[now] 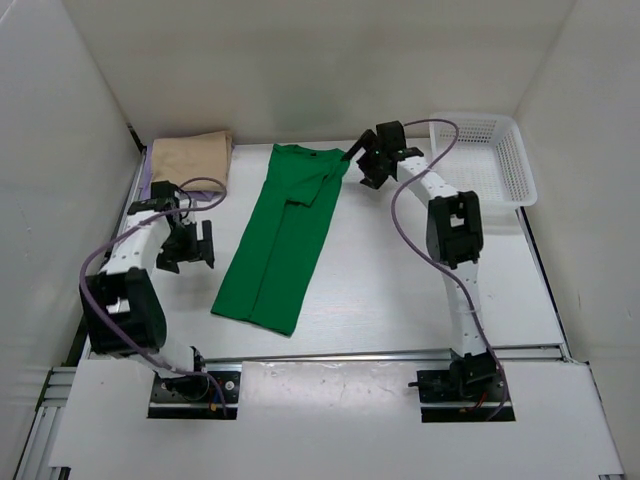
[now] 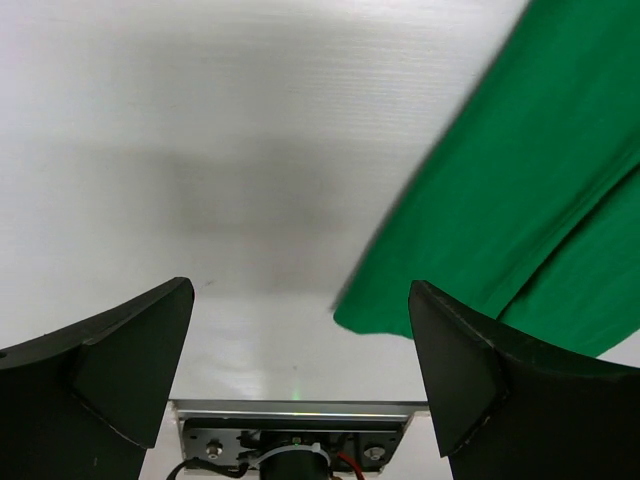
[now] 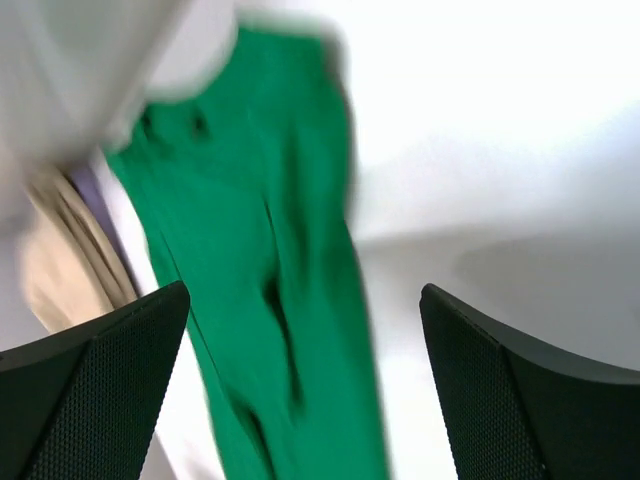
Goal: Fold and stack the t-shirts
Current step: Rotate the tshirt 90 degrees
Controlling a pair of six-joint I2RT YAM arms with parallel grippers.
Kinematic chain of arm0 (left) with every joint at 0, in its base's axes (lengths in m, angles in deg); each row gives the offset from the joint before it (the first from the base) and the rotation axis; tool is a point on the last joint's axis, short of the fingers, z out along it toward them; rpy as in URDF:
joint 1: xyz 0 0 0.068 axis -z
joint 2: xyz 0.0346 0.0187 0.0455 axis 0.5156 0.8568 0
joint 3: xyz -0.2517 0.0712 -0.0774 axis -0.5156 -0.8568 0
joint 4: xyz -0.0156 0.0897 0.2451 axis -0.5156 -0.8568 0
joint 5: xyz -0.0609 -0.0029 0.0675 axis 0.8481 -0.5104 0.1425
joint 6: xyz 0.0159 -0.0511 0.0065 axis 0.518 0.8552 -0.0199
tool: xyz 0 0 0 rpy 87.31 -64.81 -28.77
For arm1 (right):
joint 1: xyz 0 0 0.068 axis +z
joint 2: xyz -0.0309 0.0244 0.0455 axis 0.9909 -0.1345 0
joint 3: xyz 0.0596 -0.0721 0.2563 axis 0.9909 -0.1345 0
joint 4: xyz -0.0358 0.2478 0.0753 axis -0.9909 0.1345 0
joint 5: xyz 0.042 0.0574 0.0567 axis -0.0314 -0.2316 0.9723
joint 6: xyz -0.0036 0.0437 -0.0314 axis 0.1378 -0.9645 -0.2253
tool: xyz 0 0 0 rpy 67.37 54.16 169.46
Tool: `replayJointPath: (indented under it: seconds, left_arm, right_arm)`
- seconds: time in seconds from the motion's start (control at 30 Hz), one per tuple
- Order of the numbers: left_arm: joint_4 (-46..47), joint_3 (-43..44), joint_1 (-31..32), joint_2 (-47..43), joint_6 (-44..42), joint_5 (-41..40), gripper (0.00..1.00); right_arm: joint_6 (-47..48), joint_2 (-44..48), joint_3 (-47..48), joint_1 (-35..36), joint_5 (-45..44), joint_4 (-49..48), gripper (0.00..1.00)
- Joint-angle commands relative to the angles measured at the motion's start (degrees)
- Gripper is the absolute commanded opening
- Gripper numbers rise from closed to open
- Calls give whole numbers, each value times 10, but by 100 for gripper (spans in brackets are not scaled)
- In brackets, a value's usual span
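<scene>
You have the green shirt [image 1: 282, 235] lying flat on the table [image 1: 400, 290] as a long narrow strip, both sides folded in lengthwise. Its collar end sits at the far middle and its hem end runs toward the near left, so the strip lies on a slant. A sleeve flap lies folded over the far part of the strip. The tan shirt [image 1: 190, 155] sits folded in the far left corner. The lavender shirt [image 1: 147, 182] shows only as a thin edge along its left side; it looks to lie under the tan one, though you cannot confirm that from so little. The basket [image 1: 500, 150] stands at the far right, well apart from all three shirts. Your left gripper [image 1: 190, 245] is over bare table just left of the green strip, near its hem end. In the left wrist view its fingers [image 2: 130, 350] are spread wide with nothing between them, and the hem corner lies ahead, nearer the right-hand finger. The tips do not touch the table. Your right gripper [image 1: 368, 160] is at the far end, just beside the shirt's far right corner. The right wrist view is blurred, but there too the fingers [image 3: 520, 390] stand wide apart and hold nothing.
</scene>
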Motion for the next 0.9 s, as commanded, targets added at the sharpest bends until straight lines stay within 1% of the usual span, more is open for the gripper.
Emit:
replayJointPath:
  seconds: [0.0,0.03,0.07,0.1,0.13,0.17,0.2,0.23,0.3,0.33,0.37,0.4,0.43,0.47,0.5,0.53,0.57,0.63,0.7,0.73,0.77,0.83,0.87]
  left_arm:
    - [3,18,2,-108,0,-18,100]
    - [3,18,2,-129,0,-37,100]
    - [-5,18,2,-173,0,-45,100]
    - [-16,18,-6,-195,0,-45,100]
    - [-22,13,-15,-216,0,-45,100]
    - [-27,13,-23,-236,0,-45,100]
    - [-32,-4,-36,-274,0,-52,100]
    - [-39,-10,-41,-293,0,-52,100]
    - [-46,-16,-47,-345,0,-58,100]
    - [-46,-22,-53,-360,0,-58,100]
    - [-51,-22,-53,-374,0,-47,100]
    - [-51,-27,-53,-398,0,-39,100]
    - [-51,-27,-59,-407,0,-33,100]
    - [-56,-27,-59,-415,0,-32,100]
    - [-64,-27,-59,-428,0,-32,100]
    - [-64,-22,-59,-435,0,-32,100]
    - [-74,-16,-59,-441,0,-40,100]
    - [-102,-2,-59,-460,0,-40,100]
    - [-122,4,-59,-474,0,-34,100]
    - [-128,4,-59,-493,0,-34,100]
    - [-128,4,-59,-503,0,-34,100]
    - [-134,9,-59,-529,0,-47,100]
    - [-148,9,-59,-535,0,-47,100]
  right_arm:
    - [136,178,-88,28,34,78,100]
    - [178,210,-121,47,19,93,100]
    - [197,273,-193,58,5,103,100]
    - [213,304,-233,70,-10,110,100]
    - [235,367,-274,96,-44,110,100]
    - [242,398,-314,111,-58,110,100]
    - [242,425,-351,127,-68,110,100]
    - [242,470,-419,156,-76,115,100]
    - [216,509,-478,183,-83,116,100]
    - [199,535,-506,207,-84,116,100]
    - [152,544,-561,219,-72,105,100]
    - [123,549,-589,227,-57,94,100]
    - [94,557,-618,242,-3,73,98]
    - [30,557,-677,250,23,10,96]
    - [-3,557,-705,273,41,-28,94]
    - [-34,557,-725,286,50,-61,89]
    - [-90,557,-736,300,50,-79,83]
    - [-131,529,-741,343,18,-87,69]
    - [-156,498,-741,386,1,-105,69]
    - [-163,485,-720,398,-7,-111,66]
    - [-170,472,-710,407,-15,-111,66]
    - [-198,432,-690,430,-20,-117,63]
    - [-204,404,-669,436,-20,-117,59]
